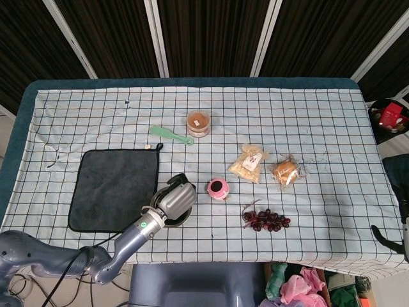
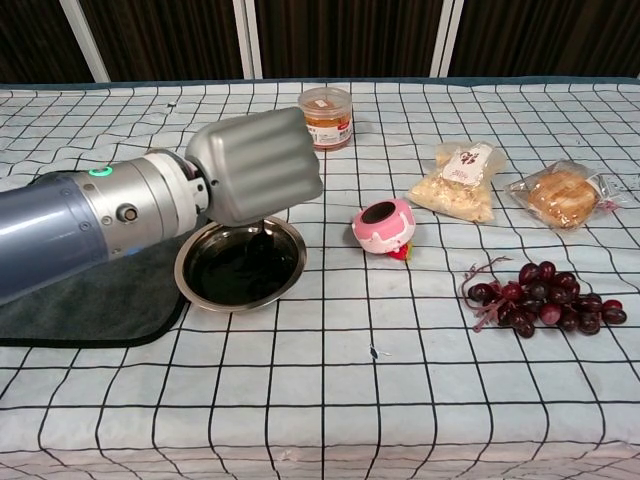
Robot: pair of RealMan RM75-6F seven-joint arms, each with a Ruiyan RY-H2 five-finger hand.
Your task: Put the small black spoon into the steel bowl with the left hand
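on the checked table (image 2: 420,330), the left hand (image 2: 258,163) covers the steel bowl (image 2: 240,268), fingers hidden, grip unclear.

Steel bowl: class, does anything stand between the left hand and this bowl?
Nothing visible does. The left hand hangs directly above the steel bowl, with a thin dark piece, probably the spoon, reaching down from it towards the bowl.

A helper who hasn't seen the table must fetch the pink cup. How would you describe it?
On the checked tablecloth, look right of the steel bowl and left of the dark grapes. The pink cup lies there, the only pink thing, with a dark round opening.
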